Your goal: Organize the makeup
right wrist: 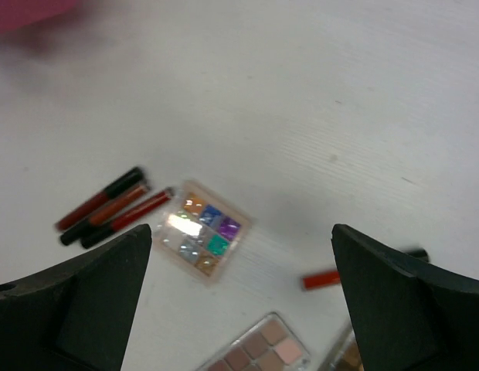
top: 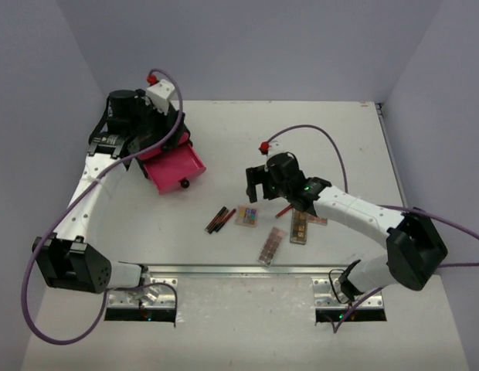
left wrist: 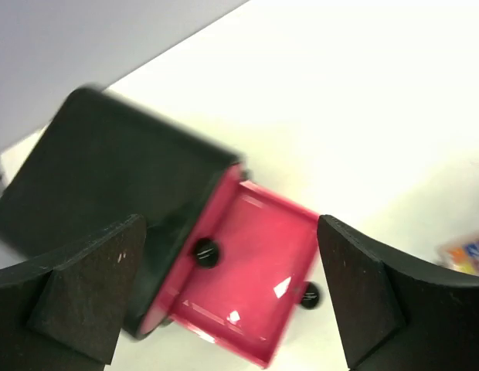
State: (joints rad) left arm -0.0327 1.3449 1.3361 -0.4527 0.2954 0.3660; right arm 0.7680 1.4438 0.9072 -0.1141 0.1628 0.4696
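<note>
While left end effector (left wrist: 230,255) and right end effector (right wrist: 241,251) gape, glittery square palette (right wrist: 201,233), three red-black sticks (right wrist: 108,205) beside

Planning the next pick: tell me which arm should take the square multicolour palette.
Right. The right tool hangs open near the square palette, which is framed in its wrist view. The left tool is far off, over the open pink drawer.

Left pincer (left wrist: 230,267) spread wide, right pincer (right wrist: 241,267) spread wide
</note>
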